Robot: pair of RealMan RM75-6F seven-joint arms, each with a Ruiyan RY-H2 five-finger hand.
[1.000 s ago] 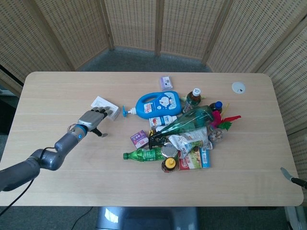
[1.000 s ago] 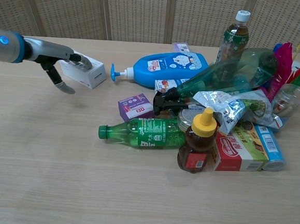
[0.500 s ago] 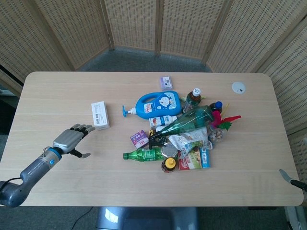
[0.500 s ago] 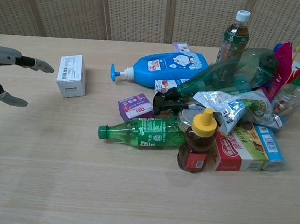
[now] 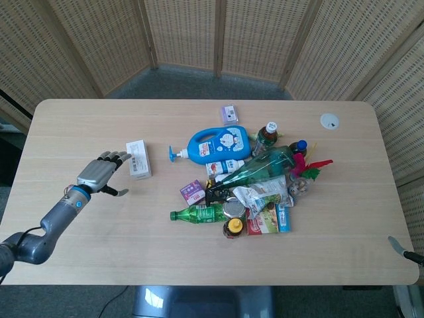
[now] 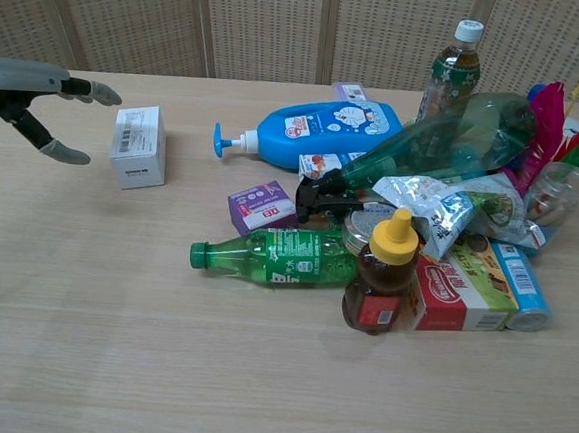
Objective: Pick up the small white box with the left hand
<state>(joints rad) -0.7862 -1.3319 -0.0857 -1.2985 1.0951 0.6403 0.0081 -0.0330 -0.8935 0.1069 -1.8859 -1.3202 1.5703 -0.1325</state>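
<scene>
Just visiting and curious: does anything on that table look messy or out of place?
Yes. Right of centre, items lie heaped: a green bottle on its side and a blue pump bottle tipped over. The small white box sits apart, near the open left hand.

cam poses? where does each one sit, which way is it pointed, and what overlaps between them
Head view: high, looking steeply down on the whole table; shows the left hand with its forearm, and a sliver of the right arm at the lower right edge.
Chest view: lower, but well above the table, facing across to the wicker screens; only the left hand shows.
Shared: left hand, open beside the small white box, and the clutter pile.

left hand (image 5: 97,175) empty, fingers (image 6: 103,92) spread
</scene>
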